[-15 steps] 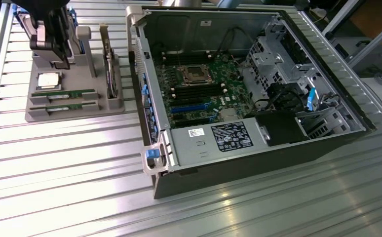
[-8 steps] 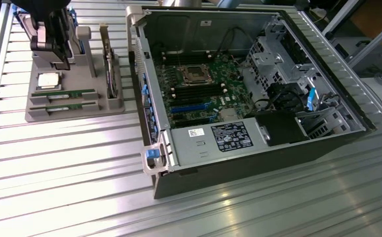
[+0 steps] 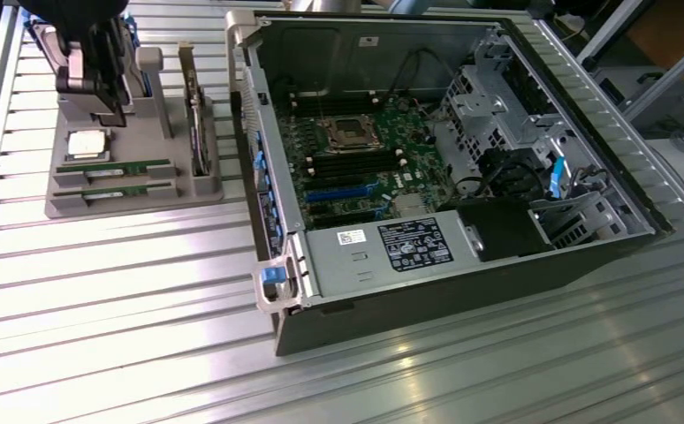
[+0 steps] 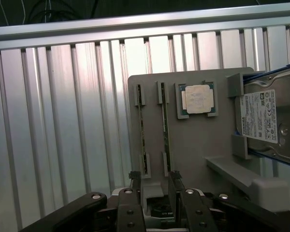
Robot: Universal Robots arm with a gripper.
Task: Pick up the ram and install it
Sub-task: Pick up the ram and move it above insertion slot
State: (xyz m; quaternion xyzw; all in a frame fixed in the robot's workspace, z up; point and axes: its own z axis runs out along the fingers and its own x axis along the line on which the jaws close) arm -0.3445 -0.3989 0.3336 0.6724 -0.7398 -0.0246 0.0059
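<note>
The gripper [image 4: 154,179] was partly open and empty, above the grey tray [image 4: 198,145], near the ends of its two ram sticks [image 4: 164,130].

We find the holder tray [image 3: 106,206] at upper left of the exterior view, with the computer case [image 3: 437,300] to its right. On the tray, upper ram [image 3: 116,165] and lower ram [image 3: 116,188] lie below the processor [image 3: 88,143].

Exterior view looks steeply down from afar; wrist view (closer) shares the grey tray [image 3: 118,205] [image 4: 193,145].
</note>
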